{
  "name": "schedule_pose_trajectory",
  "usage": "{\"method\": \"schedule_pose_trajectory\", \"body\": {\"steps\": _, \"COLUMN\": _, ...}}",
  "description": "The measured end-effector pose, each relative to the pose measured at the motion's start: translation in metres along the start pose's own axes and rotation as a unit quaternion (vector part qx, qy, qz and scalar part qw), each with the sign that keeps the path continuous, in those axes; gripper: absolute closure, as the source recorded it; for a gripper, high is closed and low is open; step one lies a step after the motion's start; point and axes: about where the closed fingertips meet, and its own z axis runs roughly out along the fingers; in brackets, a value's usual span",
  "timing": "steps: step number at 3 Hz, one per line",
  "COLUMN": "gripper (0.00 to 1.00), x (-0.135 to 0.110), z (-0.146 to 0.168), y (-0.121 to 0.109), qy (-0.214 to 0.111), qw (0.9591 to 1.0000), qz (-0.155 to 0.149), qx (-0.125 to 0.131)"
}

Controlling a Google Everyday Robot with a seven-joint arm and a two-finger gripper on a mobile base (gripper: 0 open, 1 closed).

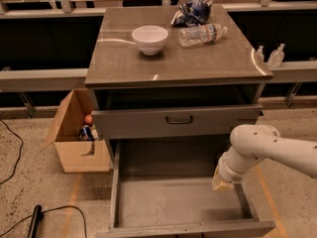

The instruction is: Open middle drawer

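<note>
The grey cabinet (178, 63) has an upper drawer (148, 123) with a black bar handle (179, 119), standing nearly closed. Directly below it the middle drawer (168, 197) is pulled far out toward me. Its grey inside is bare and its low front panel (188, 229) lies at the bottom edge of the view, handle hidden. My gripper (222, 183), at the end of the white arm (267, 150), hangs over the drawer's right side wall, inside the opening. No lower drawer shows.
On the cabinet top are a white bowl (149, 38), a clear water bottle (202, 33) and a crumpled bag (192, 11). A cardboard box (74, 133) with small items stands on the floor at the left. Cables (10, 148) lie at the lower left.
</note>
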Motion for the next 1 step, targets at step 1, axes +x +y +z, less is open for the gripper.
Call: {"method": "schedule_pose_trajectory", "body": {"steps": 1, "gripper": 0.62, "x": 0.0010, "z": 0.0008, "y": 0.0004, "qy": 0.001, "qw": 1.0000, "qz": 0.001, "qx": 0.000}}
